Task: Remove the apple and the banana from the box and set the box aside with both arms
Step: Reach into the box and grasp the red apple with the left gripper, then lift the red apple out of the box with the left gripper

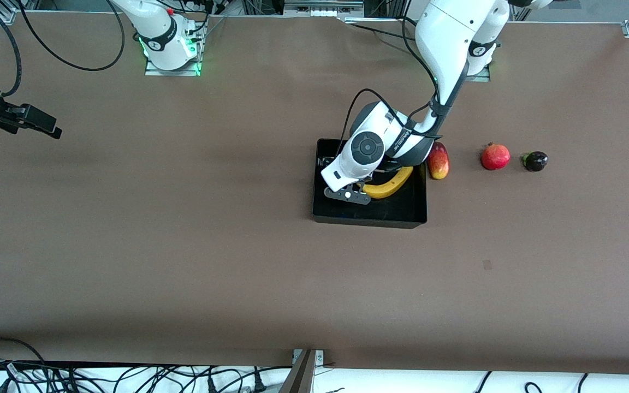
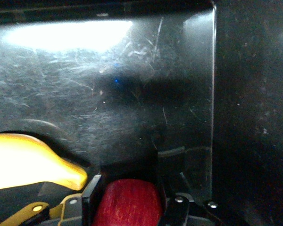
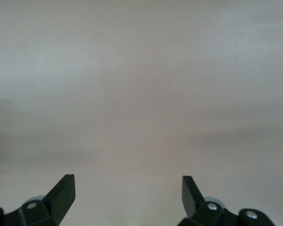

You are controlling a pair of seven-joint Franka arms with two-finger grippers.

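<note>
The black tray (image 1: 369,220) lies mid-table, toward the left arm's end. The yellow banana (image 1: 388,185) lies inside it. My left gripper (image 1: 347,195) is down in the tray beside the banana, shut on a red apple. The apple is hidden under the hand in the front view. In the left wrist view the apple (image 2: 127,203) sits between the fingers (image 2: 91,195), low over the scratched tray floor (image 2: 132,94), with the banana's tip (image 2: 47,167) close by. My right gripper (image 1: 36,123) waits open and empty over bare table (image 3: 132,94) at the right arm's end.
A red and yellow oblong fruit (image 1: 438,161) lies just outside the tray wall on the left arm's side. A round red fruit (image 1: 495,156) and a small dark fruit (image 1: 535,161) lie farther toward that end. Cables hang along the table's near edge.
</note>
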